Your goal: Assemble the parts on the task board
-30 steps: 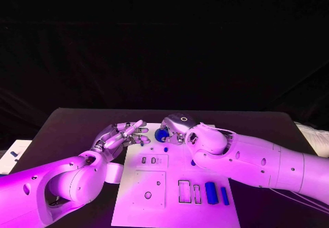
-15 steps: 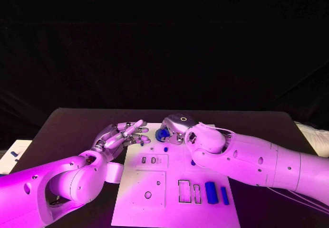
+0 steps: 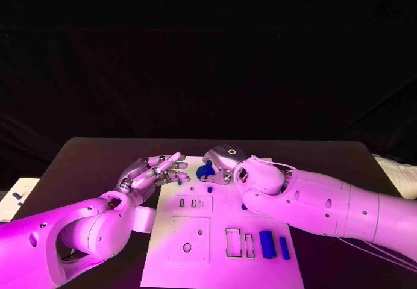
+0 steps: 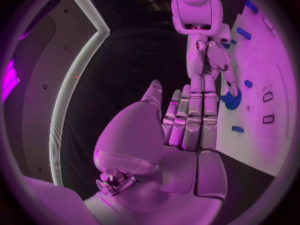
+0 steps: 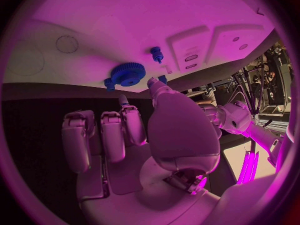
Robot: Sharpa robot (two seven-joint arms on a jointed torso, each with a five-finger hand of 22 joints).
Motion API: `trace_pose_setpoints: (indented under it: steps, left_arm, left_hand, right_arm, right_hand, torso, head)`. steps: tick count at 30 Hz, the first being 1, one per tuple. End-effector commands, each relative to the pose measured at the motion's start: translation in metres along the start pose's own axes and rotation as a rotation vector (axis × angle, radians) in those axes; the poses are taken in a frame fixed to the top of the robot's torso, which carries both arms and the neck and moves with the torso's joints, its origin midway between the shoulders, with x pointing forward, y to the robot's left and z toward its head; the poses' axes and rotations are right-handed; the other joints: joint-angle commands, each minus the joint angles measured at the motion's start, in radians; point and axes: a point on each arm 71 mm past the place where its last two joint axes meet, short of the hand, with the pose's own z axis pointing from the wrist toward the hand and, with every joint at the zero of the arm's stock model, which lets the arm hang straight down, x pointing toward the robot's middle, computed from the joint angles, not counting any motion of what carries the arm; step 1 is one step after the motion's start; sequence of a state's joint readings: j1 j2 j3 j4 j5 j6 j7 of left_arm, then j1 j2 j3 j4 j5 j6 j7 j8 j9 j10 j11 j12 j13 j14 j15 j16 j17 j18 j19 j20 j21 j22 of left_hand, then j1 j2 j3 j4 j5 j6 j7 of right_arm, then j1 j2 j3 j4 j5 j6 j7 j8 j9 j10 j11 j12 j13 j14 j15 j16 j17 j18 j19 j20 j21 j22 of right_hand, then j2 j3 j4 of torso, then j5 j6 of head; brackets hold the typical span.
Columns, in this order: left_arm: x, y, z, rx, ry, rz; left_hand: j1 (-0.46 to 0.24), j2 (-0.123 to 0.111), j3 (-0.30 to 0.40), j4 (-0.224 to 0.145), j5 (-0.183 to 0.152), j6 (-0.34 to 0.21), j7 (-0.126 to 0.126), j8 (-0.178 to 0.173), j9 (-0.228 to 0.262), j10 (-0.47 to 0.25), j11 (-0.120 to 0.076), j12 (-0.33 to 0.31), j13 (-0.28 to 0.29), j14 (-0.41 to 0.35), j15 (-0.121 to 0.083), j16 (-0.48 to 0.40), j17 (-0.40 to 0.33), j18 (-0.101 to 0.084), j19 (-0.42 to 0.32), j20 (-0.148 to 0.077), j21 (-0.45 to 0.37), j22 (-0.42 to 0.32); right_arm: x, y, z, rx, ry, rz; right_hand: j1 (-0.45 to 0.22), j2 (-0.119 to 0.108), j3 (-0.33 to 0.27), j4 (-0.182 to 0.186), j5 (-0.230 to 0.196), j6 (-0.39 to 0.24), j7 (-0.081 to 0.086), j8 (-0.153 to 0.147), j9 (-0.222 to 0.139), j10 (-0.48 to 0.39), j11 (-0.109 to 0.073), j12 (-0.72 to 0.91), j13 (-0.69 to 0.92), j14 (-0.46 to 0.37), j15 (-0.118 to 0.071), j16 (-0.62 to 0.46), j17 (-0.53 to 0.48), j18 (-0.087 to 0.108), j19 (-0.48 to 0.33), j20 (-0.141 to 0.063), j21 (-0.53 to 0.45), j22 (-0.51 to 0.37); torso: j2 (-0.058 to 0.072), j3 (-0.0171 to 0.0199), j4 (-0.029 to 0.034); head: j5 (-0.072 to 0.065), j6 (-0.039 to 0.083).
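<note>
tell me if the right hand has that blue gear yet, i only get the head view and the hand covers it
Observer: Not gripped. In the right wrist view the blue gear lies flat on the task board, just past the fingertips of the right hand, which are not wrapped round it.
Operator: left hand holding anything
Observer: No. The left wrist view shows the left hand with straight fingers and a bare palm.
Operator: anything close to the gear
Observer: A small blue peg stands on the board just beyond it.
</note>
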State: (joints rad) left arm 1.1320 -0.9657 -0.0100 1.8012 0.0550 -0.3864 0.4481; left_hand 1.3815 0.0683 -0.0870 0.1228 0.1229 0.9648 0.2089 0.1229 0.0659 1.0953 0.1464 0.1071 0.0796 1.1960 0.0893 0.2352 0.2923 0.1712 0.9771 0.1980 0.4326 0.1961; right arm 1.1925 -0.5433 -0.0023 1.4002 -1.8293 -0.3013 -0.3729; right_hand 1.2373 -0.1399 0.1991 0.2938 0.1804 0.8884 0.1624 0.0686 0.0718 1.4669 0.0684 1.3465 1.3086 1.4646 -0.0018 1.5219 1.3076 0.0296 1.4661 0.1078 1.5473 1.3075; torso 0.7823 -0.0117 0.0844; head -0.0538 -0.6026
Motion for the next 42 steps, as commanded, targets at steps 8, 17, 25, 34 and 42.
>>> trace_pose_setpoints:
  steps: [8, 17, 25, 34, 42]
  left_arm:
    - [0.0, -0.001, 0.0, 0.005, 0.017, -0.009]
    - [-0.003, -0.002, -0.002, 0.007, 0.01, -0.006]
    - [-0.003, -0.002, -0.002, 0.007, 0.014, -0.008]
    - [-0.004, -0.001, -0.001, 0.006, 0.011, -0.007]
    - [-0.006, -0.001, -0.001, 0.007, 0.003, -0.003]
  left_hand:
    - [0.006, 0.008, 0.0, -0.008, -0.001, -0.001, 0.008, -0.003, 0.0, -0.003, 0.006, -0.003, -0.001, 0.0, 0.002, -0.004, 0.001, 0.01, -0.003, 0.001, -0.004, -0.001]
    - [0.008, 0.009, 0.0, -0.011, -0.001, 0.0, 0.008, -0.006, 0.0, -0.003, 0.007, -0.006, -0.001, 0.0, 0.003, -0.007, 0.004, 0.01, -0.004, 0.002, -0.004, -0.001]
    - [0.008, 0.009, 0.0, -0.011, -0.001, 0.0, 0.008, -0.006, 0.0, -0.003, 0.007, -0.006, -0.001, 0.0, 0.003, -0.007, 0.004, 0.01, -0.004, 0.002, -0.004, -0.001]
    - [0.009, 0.01, 0.001, -0.012, -0.001, 0.0, 0.008, -0.006, 0.0, -0.002, 0.007, -0.007, -0.001, 0.0, 0.003, -0.008, 0.005, 0.01, -0.004, 0.002, -0.005, -0.001]
    - [0.009, 0.01, 0.001, -0.012, -0.001, 0.0, 0.008, -0.006, 0.0, -0.002, 0.007, -0.007, -0.001, 0.0, 0.003, -0.008, 0.005, 0.01, -0.004, 0.002, -0.005, -0.001]
  right_arm:
    - [-0.018, -0.024, -0.026, -0.041, -0.155, 0.171]
    - [-0.037, -0.095, -0.071, -0.025, -0.165, 0.45]
    - [-0.034, -0.149, -0.101, 0.027, -0.137, 0.421]
    - [-0.015, -0.173, -0.117, 0.079, -0.078, 0.391]
    - [0.003, -0.18, -0.119, 0.105, -0.039, 0.394]
  right_hand:
    - [0.035, 0.031, 0.05, -0.035, 0.061, 0.041, -0.003, 0.005, 0.002, 0.014, 0.002, 0.017, 0.126, 0.084, 0.001, 0.0, 0.162, -0.015, 0.059, 0.004, -0.002, 0.206]
    - [0.137, 0.003, 0.072, -0.125, 0.046, 0.048, 0.001, -0.001, -0.001, -0.009, 0.004, -0.026, 0.1, 0.075, 0.003, -0.02, 0.128, -0.006, 0.028, 0.005, -0.02, 0.168]
    - [0.142, -0.016, 0.048, -0.142, 0.053, 0.036, 0.001, -0.005, -0.003, -0.018, 0.005, -0.044, 0.089, 0.074, 0.003, -0.024, 0.121, -0.002, 0.013, 0.006, -0.029, 0.151]
    - [0.142, -0.018, 0.045, -0.143, 0.054, 0.036, 0.001, -0.005, -0.003, -0.014, 0.005, -0.037, 0.094, 0.076, 0.003, -0.02, 0.131, -0.003, 0.019, 0.006, -0.026, 0.158]
    - [0.143, -0.016, 0.043, -0.143, 0.055, 0.038, 0.001, -0.003, -0.003, -0.012, 0.005, -0.032, 0.097, 0.077, 0.003, -0.018, 0.135, -0.004, 0.021, 0.006, -0.024, 0.161]
  torso:
    - [-0.001, 0.0, -0.0008]
    - [-0.004, 0.0024, -0.0194]
    - [-0.006, 0.0094, -0.0272]
    - [-0.005, 0.0104, -0.027]
    - [-0.005, 0.0087, -0.0257]
  head:
    - [0.0, 0.002]
    - [-0.003, 0.01]
    - [-0.011, 0.013]
    - [-0.013, 0.013]
    - [-0.022, 0.009]
